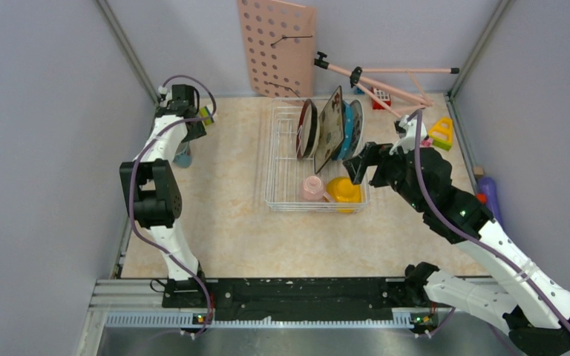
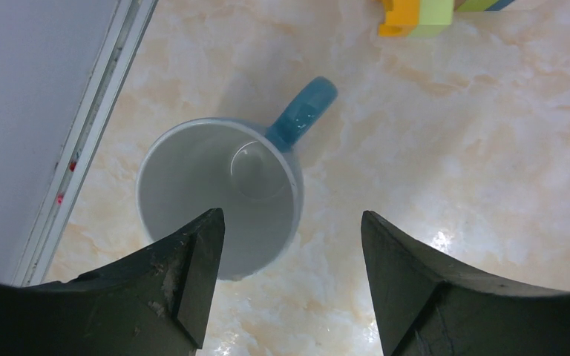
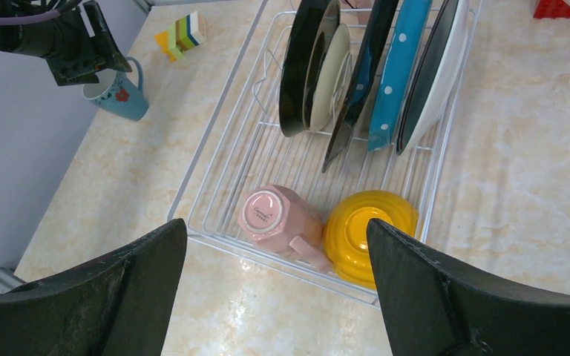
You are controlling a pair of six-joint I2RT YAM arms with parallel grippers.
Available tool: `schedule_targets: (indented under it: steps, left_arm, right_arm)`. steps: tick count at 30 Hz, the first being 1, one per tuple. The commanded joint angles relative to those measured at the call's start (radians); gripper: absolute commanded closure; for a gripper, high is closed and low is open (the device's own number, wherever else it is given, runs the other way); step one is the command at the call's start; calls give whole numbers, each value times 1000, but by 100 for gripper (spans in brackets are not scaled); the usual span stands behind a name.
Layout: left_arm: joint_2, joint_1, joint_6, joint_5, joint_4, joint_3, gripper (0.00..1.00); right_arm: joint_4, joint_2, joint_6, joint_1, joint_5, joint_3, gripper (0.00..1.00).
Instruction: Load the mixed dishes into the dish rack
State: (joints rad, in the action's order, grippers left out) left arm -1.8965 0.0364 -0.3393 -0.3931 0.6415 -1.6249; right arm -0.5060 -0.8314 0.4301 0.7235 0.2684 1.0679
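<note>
Nearly loaded: only the teal mug [image 2: 219, 200] left outside the dish rack [image 1: 283, 163].

Stands upright and empty on the table [image 2: 453, 148], well to the left of the rack, with small toy blocks [image 2: 415, 11] just beyond. Straddled at the rim by the left gripper [image 2: 291, 222], jaws spread wide, one finger over the mouth and one outside the wall; not gripped yet, and cannot tell whether touched. Already inside the rack: pink mug [image 3: 278, 215] tipped over and yellow bowl [image 3: 367, 230] upside down at the near end. On edge between the dividers at the far end: brown-rimmed cream plate [image 3: 308, 67], square flowered black-rimmed plate [image 3: 360, 81], teal dotted plate [image 3: 401, 67], round white patterned plate [image 3: 434, 67]. Over the rack's near right side hangs open wide and empty: the right gripper [image 3: 276, 226]. Judging from this, six of seven done. Left to do: close on the mug, carry it to the rack and set it in the free near-left part.
</note>
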Motion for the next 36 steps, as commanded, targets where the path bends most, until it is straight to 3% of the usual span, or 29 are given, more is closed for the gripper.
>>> schedule_targets:
  steps: [1, 4, 13, 15, 16, 20, 24, 31, 36]
  left_arm:
    - [-31, 30, -10, 13, -10, -5, 30]
    - [-43, 32, -12, 24, -3, -9, 37]
    - [-93, 47, -34, 34, 39, -36, 70]
    - [-102, 50, -40, 28, 51, -42, 84]
    - [-103, 51, -43, 26, 58, -45, 98]
    - [-57, 47, -75, 72, 130, -77, 100]
    - [147, 17, -114, 235, 61, 62, 100]
    - [558, 19, -253, 848, -230, 379, 100]
    - [729, 19, -448, 1132, -447, 503, 100]
  right_arm:
    - [10, 12, 3, -7, -7, 38, 11]
    - [8, 12, 5, -7, -9, 40, 11]
    - [-2, 33, 17, -7, -12, 36, 12]
    - [-6, 40, 16, -7, -11, 37, 12]
    - [-10, 43, 17, -7, -10, 38, 12]
    - [-4, 44, 17, -7, -10, 31, 13]
    - [29, 10, 26, -7, -69, 14, 13]
    - [232, -81, 70, -7, -318, -39, 5]
    - [433, -157, 183, -7, -441, -75, 1]
